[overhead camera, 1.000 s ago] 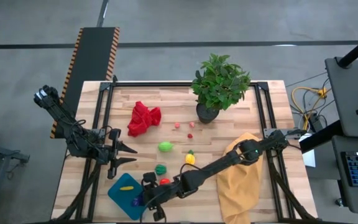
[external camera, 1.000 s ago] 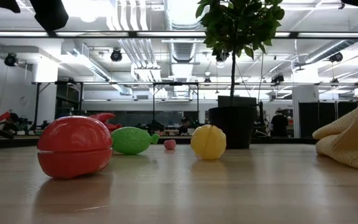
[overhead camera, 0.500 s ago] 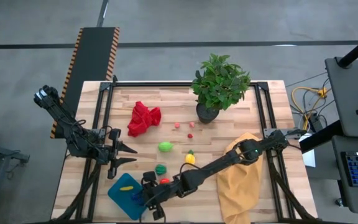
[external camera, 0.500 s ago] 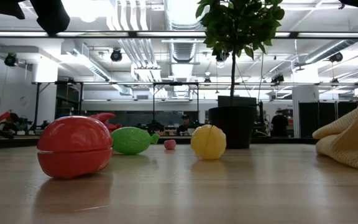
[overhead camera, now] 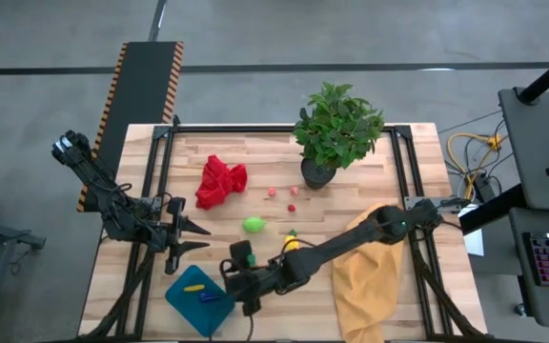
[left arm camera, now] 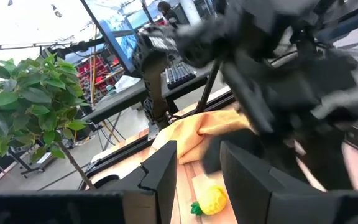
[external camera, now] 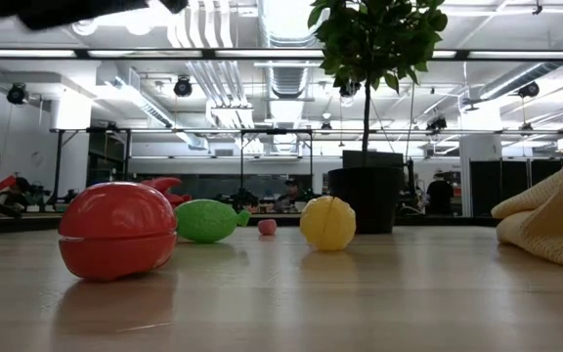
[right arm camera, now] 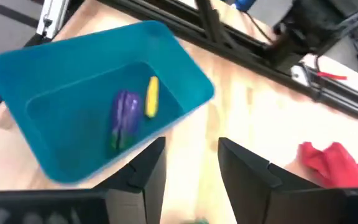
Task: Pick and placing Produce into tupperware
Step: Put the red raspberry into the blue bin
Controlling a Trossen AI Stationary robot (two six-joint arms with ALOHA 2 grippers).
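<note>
Keep the right gripper partly open and empty, up over the desk just beside the tupperware. Leave the yellow piece and the purple piece lying inside that box. Turn away from the box and choose one piece of produce to go for next. Try the red piece, or the round yellow piece right next to the arm. Come straight down over the middle, one finger on each side. Squeeze softly to stop any rolling or popping out. Lift high enough to clear the blue wall. Mind not to bump the bright green piece or the tiny pink pieces farther off near the potted plant. Leave the left gripper waiting, open, at the left side of the desk
</note>
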